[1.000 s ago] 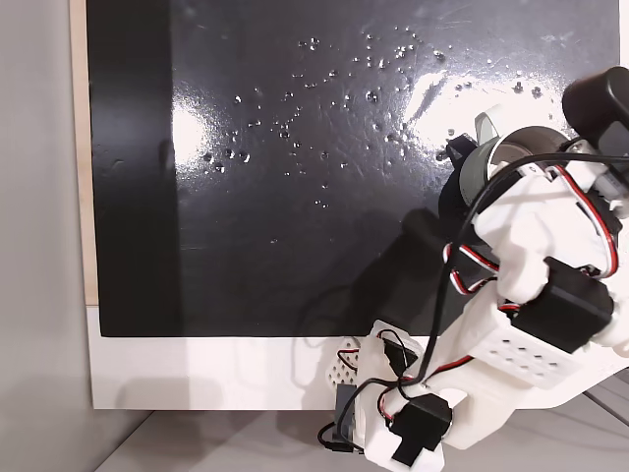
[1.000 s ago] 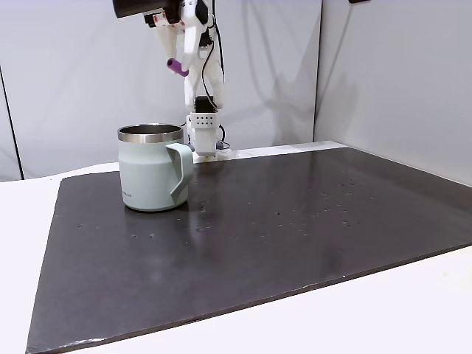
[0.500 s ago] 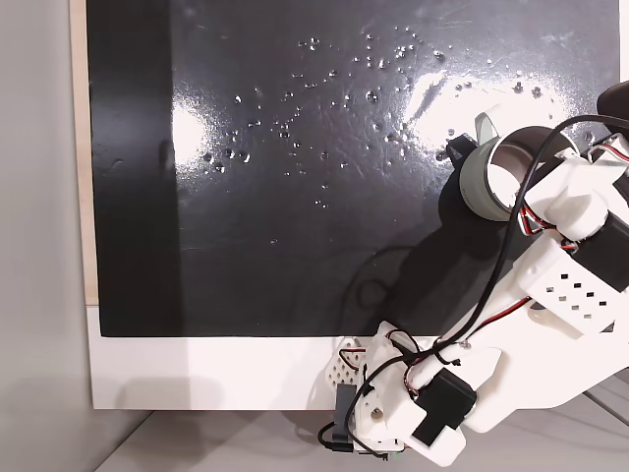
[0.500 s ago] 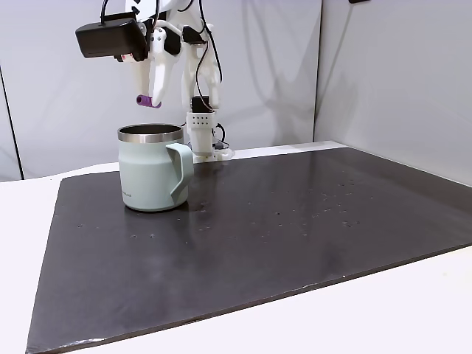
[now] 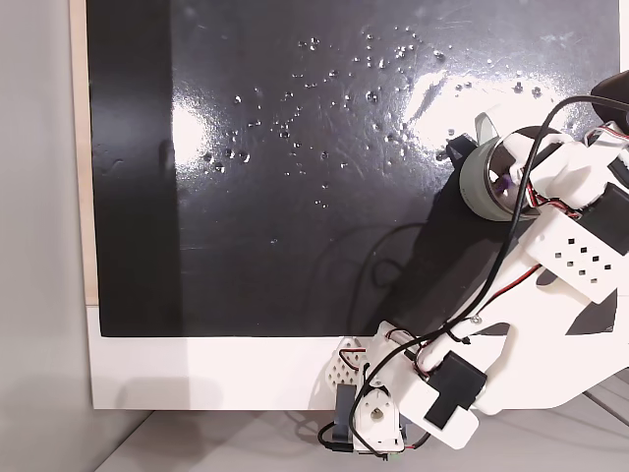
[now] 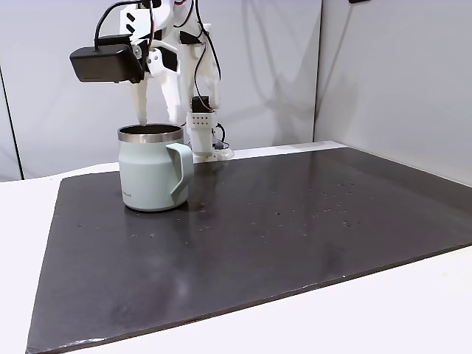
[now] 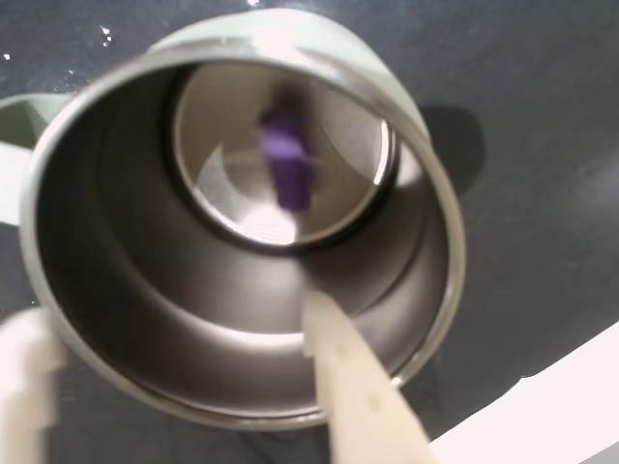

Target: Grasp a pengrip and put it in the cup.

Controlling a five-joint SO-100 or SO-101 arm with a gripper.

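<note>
Overhead fixed view: cup (image 5: 479, 180) stands at the right edge of the dark mat (image 5: 295, 147); the arm (image 5: 550, 295) reaches over its mouth, and a speck of purple, the pengrip (image 5: 504, 183), shows inside the rim.

Side fixed view: gripper (image 6: 143, 118) hangs straight above the cup (image 6: 151, 173), fingertips just at the steel rim and pointing down; the pale green wall hides what lies inside.

Wrist view: pengrip (image 7: 286, 159) sits blurred against the shiny bottom of the cup (image 7: 116, 290), free of both fingers, its long axis running roughly up and down the picture. It lies beyond and below the fingertips (image 7: 329, 338), straight down the cup's bore.

Gripper state: jaws stand apart and hold nothing.

Pengrip look: short, dark purple here, smeared by motion blur, so I judge it to be falling or just landed.

Judgement: placing looks done; the coming move needs only a straight lift clear of the rim.
</note>
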